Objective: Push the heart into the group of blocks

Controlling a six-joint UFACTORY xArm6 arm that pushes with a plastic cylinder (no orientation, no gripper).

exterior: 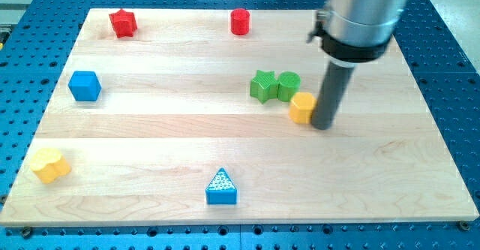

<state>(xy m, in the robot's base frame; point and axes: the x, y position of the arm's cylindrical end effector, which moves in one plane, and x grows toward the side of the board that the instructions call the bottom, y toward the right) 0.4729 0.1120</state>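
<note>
A: Take the green star (262,85) as the landmark. Where's everything?

B: In the one camera view, a green cylinder (289,85) touches the star on the view's right. A small yellow block (302,107) sits just below and right of that pair. That's the group. My tip (322,125) stands right against the yellow block's right side.

A: And the heart?

B: The yellow heart (50,164) lies far to the star's left and lower, near the board's (150,130) bottom-left corner. Well apart from the group.

A: Any claw state to report?

B: There's no claw, just a bare rod, so nothing opens or holds.

A: Other blocks?

B: A blue cube (85,85) is far left of the star, a red star (122,22) up-left, a red cylinder (239,22) above, and a blue triangle (221,188) below, slightly left.

A: How should the step go?

B: I judge the tip must travel round to the heart's far left side, then push along a line rising toward the star. Keeping contact centred on the heart should stop it spinning off. The path looks to pass above the triangle and below the cube.
</note>
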